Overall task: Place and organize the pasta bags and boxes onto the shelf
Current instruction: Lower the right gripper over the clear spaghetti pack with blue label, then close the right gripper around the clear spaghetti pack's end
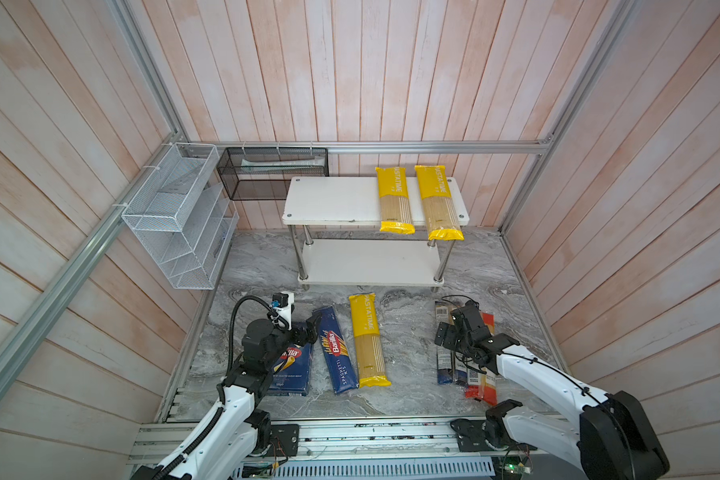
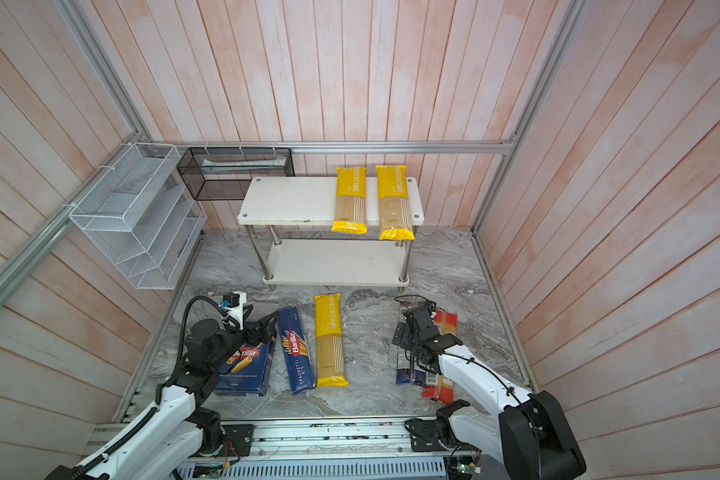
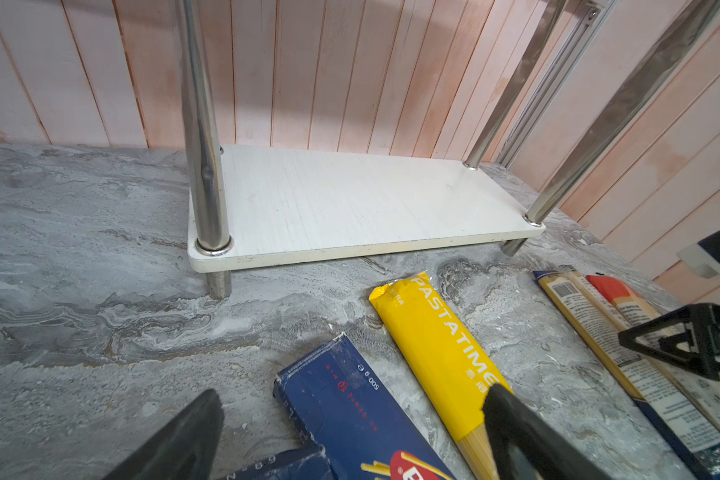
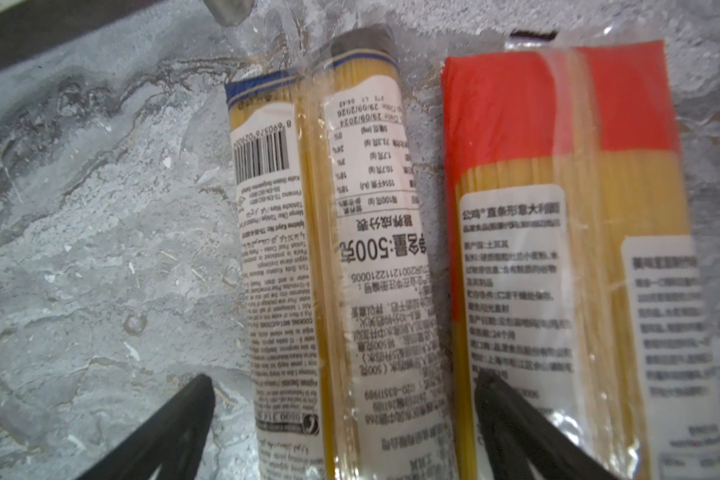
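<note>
The white two-tier shelf (image 1: 329, 199) stands at the back, with two yellow bags (image 1: 393, 199) (image 1: 439, 203) lying across its top board. On the marble table lie a third yellow bag (image 1: 368, 340), the narrow Spaghetti box (image 1: 339, 351) and the wide Rigatoni box (image 1: 294, 370). My left gripper (image 1: 310, 328) (image 3: 352, 397) hangs open above the far ends of the two boxes. My right gripper (image 1: 449, 328) (image 4: 344, 380) is open and straddles the blue-ended bag (image 4: 329, 249). One fingertip (image 4: 491, 390) is over the edge of the red-ended bag (image 4: 558, 124).
A white wire-mesh rack (image 1: 175, 216) hangs on the left wall and a black mesh basket (image 1: 273, 170) on the back wall beside the shelf. Wood-panel walls close three sides. An aluminium rail (image 1: 350, 436) runs along the front edge.
</note>
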### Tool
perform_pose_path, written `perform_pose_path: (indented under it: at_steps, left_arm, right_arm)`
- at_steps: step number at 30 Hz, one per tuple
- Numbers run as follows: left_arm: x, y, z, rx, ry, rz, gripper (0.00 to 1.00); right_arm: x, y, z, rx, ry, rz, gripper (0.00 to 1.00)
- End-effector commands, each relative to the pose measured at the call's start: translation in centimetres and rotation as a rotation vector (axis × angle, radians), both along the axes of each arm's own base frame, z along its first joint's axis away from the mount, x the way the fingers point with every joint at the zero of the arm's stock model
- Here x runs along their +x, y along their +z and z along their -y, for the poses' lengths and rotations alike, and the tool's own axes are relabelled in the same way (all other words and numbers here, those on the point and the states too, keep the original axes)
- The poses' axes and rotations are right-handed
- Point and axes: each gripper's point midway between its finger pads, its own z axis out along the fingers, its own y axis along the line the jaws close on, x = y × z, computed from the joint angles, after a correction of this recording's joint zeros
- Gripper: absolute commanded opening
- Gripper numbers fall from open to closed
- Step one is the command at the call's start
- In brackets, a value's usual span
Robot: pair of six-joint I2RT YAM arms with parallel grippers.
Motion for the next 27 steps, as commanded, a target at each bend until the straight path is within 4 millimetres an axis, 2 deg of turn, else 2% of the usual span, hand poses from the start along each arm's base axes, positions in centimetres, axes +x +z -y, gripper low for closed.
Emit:
perform_pose_path:
  at_steps: [1,12,18,27]
  left_arm:
    - [0.4,1.3,0.2,0.008,-0.015,0.031,1.00]
    - [0.3,1.4,0.2,0.005,-0.013,0.037,1.00]
    - [0.1,1.6,0.0,0.001,-0.001,0.046,1.00]
    - [0.3,1.4,0.0,0.006,-0.001,0.038,1.00]
  right_arm:
    - [1.0,0.4,-0.9,0.021,0.055,0.031,0.98]
    - [2.1,-0.9,-1.1,0.020,0.094,-0.009,0.98]
    - [1.4,-1.9,-1.0,-0.013,0.109,-0.110,0.97]
    - [0.1,-2.7,-2.0,-0.002,0.119,-0.119,0.96]
